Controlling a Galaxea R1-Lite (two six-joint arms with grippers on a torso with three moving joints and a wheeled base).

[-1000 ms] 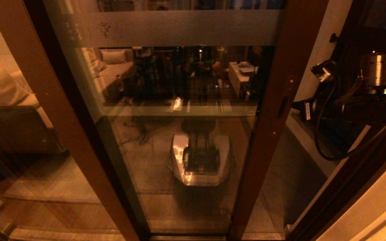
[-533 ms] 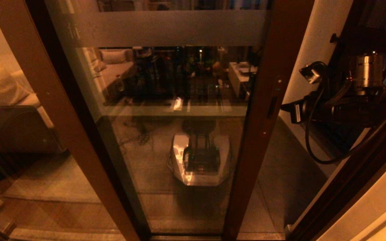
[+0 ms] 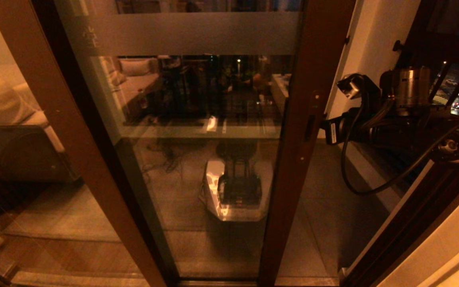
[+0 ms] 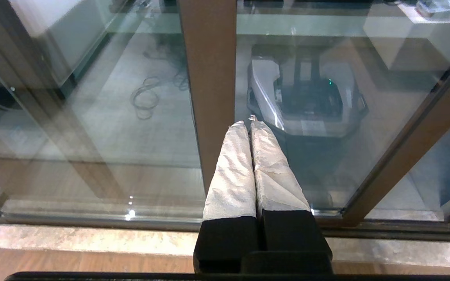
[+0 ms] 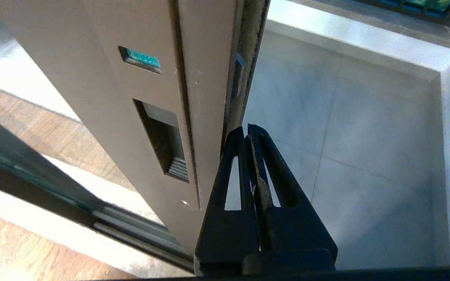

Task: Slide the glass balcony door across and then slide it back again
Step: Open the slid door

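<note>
Black right arm [image 3: 397,127] with a looping black cable [image 3: 357,175], silver cylindrical joint [image 3: 408,85]; white-wrapped left tool [image 4: 251,121] fingers [image 4: 233,171].

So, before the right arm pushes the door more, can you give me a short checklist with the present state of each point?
1. Right pincer shut: ok.
2. Its tips set against the edge of the glass balcony door: ok.
3. Handle slot free, not used: ok.
4. Left pincer shut, parked low before the glass, away from the pushed edge: ok.
5. Tiled floor in the opened gap free of things: ok.
6. Travel left on the track: cannot tell.
</note>
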